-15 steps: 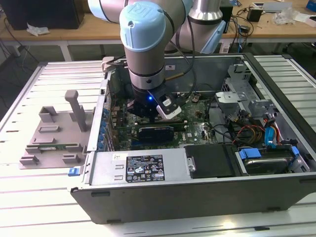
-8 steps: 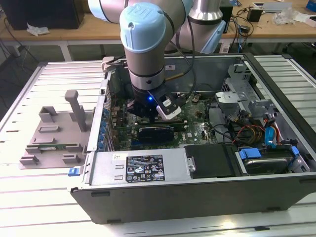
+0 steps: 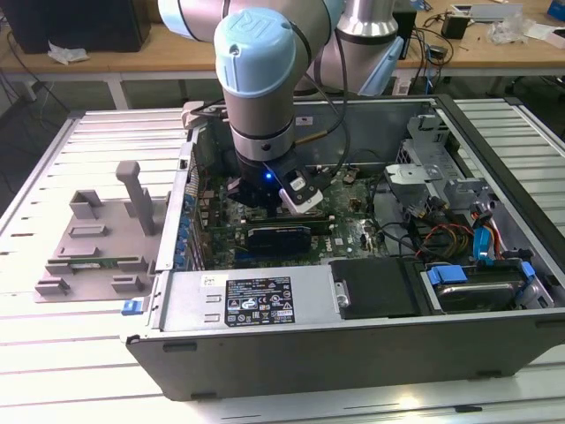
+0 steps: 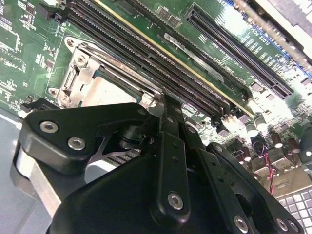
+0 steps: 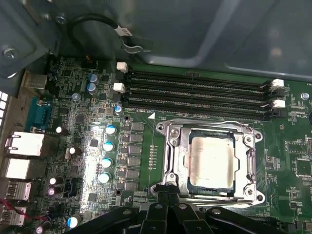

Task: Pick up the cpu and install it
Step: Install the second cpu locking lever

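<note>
Right now I'm seeing the cpu (image 5: 210, 163) sitting flat in its metal socket frame (image 5: 170, 141) on the motherboard (image 5: 97, 146), lower right of the first wrist view. My gripper (image 5: 168, 194) is hovering at the frame's edge — fingers pressed together, grasping nothing.

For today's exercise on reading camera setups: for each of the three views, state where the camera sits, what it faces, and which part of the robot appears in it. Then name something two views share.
Exterior view: off the arm, above the table, facing the open computer case; the arm reaches into it.
First wrist view: on the arm, looking onto the motherboard, with the cpu in its socket; the gripper shows.
Second wrist view: on the arm, looking obliquely along the board; the gripper shows.
Shared: both wrist views show the cpu and the memory slots.
</note>
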### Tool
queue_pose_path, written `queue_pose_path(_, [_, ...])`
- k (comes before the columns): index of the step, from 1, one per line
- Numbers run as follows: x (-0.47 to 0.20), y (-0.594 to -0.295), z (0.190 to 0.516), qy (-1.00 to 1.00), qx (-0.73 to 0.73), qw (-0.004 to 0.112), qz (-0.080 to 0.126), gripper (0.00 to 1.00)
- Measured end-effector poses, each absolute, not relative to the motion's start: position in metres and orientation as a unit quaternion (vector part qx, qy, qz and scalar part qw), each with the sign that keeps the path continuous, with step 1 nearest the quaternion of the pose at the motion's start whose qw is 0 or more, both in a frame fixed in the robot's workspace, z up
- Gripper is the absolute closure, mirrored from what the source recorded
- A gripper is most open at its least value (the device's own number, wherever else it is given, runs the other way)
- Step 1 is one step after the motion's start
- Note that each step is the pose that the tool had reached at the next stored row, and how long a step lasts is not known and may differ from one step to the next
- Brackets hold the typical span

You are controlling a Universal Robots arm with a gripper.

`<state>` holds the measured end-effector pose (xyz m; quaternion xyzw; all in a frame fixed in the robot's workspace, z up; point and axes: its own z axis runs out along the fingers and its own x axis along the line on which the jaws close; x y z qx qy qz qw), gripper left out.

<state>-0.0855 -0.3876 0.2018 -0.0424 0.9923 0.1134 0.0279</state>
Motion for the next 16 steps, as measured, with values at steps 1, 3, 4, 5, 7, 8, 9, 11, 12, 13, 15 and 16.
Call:
queue_pose_path(1, [-0.0856,-0.3876,0.2017,0.992,-0.042,0.028,0.113,0.89])
queue_pose_path(3, [-0.0856,-0.3876,0.2017,0.992,-0.042,0.028,0.113,0.89])
queue_pose_path(4, [-0.0858,-0.3876,0.2016,0.992,-0.042,0.028,0.114,0.89])
queue_pose_path(5, [-0.0861,-0.3876,0.2016,0.992,-0.042,0.028,0.114,0.89])
queue_pose_path(7, [-0.0869,-0.3876,0.2015,0.992,-0.042,0.028,0.114,0.89])
queue_pose_path(8, [-0.0873,-0.3877,0.2014,0.992,-0.042,0.028,0.115,0.89])
queue_pose_path(9, [-0.0875,-0.3877,0.2013,0.992,-0.042,0.029,0.115,0.89])
queue_pose_path(11, [-0.0879,-0.3877,0.2008,0.992,-0.043,0.029,0.116,0.89])
queue_pose_path(12, [-0.0881,-0.3877,0.2004,0.992,-0.042,0.029,0.116,0.89])
queue_pose_path(13, [-0.0883,-0.3878,0.1999,0.992,-0.042,0.029,0.116,0.89])
queue_pose_path(15, [-0.0887,-0.3877,0.1985,0.992,-0.042,0.029,0.117,0.89])
queue_pose_path(16, [-0.0889,-0.3876,0.1982,0.992,-0.042,0.029,0.118,0.89])
